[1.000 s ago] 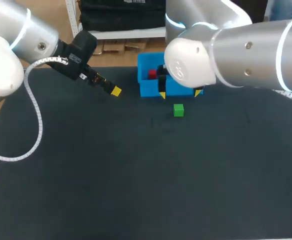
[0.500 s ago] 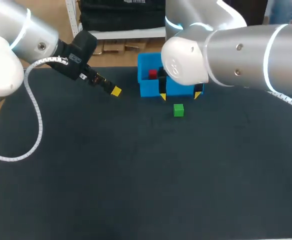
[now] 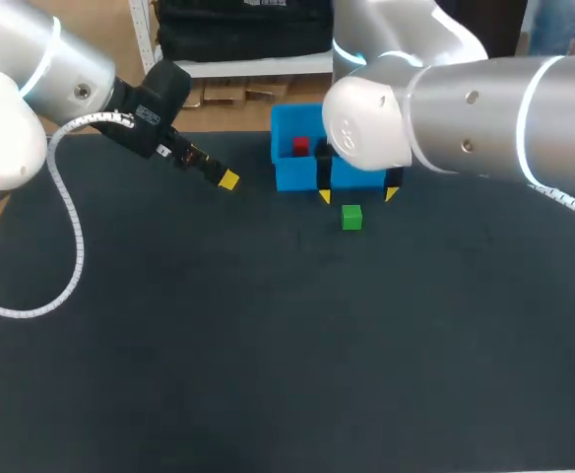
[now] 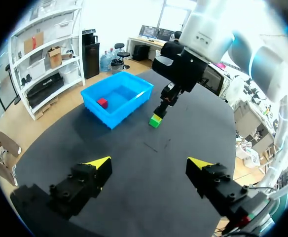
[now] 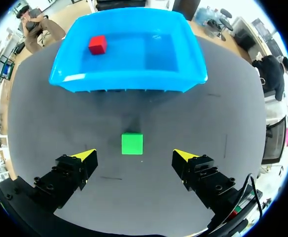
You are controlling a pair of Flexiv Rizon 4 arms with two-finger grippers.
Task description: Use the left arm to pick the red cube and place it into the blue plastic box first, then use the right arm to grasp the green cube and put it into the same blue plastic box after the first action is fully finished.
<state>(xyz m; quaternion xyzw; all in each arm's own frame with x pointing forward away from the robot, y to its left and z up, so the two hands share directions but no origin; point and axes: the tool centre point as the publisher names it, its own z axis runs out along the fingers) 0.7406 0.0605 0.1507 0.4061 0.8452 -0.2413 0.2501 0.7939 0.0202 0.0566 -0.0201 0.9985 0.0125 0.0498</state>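
Green cube [image 5: 132, 143] sits on the black table [image 3: 268, 345], just in front of the blue plastic box [image 5: 129, 81] and apart from its wall. In the right wrist view it lies centred between the fingers of the right gripper [image 5: 134, 155] and slightly ahead of the tips, toward the box. Jaws spread wide, nothing touching either finger. In the head view the two yellow tips straddle the green cube [image 3: 351, 217] from above, and the right gripper [image 3: 357, 195] hangs a bit to the box side of it. Cube faces look roughly square to the finger line; no long axis to worry about, so probably a small pull-back and a straight drop is what's needed. Red cube [image 5: 97, 44] is already inside the box, near a far corner. Left gripper [image 4: 149, 162] is well apart over bare table, jaws open and empty; the right arm is clearly the nearer one.
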